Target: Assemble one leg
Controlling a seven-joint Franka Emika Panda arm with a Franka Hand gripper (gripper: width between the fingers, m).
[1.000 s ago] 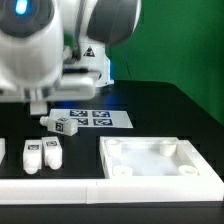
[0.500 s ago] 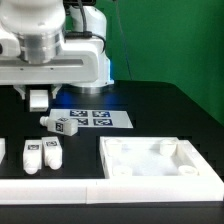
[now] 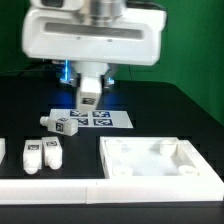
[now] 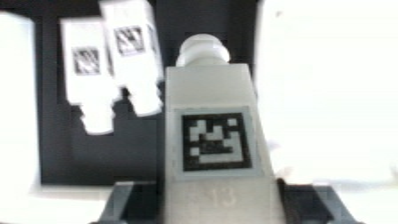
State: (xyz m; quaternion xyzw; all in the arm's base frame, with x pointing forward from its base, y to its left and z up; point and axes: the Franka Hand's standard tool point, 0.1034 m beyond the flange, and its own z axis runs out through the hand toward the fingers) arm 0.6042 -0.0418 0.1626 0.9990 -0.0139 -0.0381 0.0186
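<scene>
gripper (image 3: 88, 88): we've got it pinched on 1 leg (image 3: 88, 99)
leg: hanging over the desk's (image 3: 170, 105) front, between the two loose legs and the white tray

A black tabletop (image 3: 170, 108) fills the scene under even light — behind its far edge stands a plain green backdrop (image 3: 200, 40).

Bright, even light but soft focus in the exterior view, with a blue glow (image 3: 65, 72) just behind the fingers of the gripper (image 3: 88, 102); the wrist view is blurry, white glare washing out everything to the right of the leg (image 4: 214, 125) between them.
</scene>
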